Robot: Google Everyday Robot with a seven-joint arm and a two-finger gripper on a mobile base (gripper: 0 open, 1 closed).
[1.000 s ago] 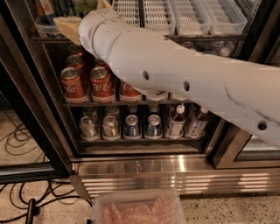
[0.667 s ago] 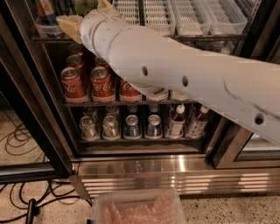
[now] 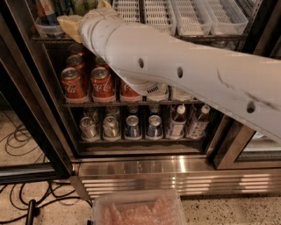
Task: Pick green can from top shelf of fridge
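The fridge (image 3: 39, 101) stands open in front of me, with a black frame and a ribbed steel base. My white arm reaches from the right up to the left end of the top shelf (image 3: 48, 39). The gripper (image 3: 77, 19) is at the arm's tip, at the shelf's front rail. A green can (image 3: 83, 5) shows just behind it at the top edge of the view, mostly hidden by the gripper and the arm. Whether the gripper touches the can cannot be told.
White slotted trays (image 3: 189, 15) line the top shelf to the right and a clear tub (image 3: 48, 28) stands at its left. Red cola cans (image 3: 102, 83) fill the left part of the middle rack. Silver and blue cans (image 3: 131, 126) and bottles of dark drink stand below. Cables (image 3: 26, 193) lie on the floor.
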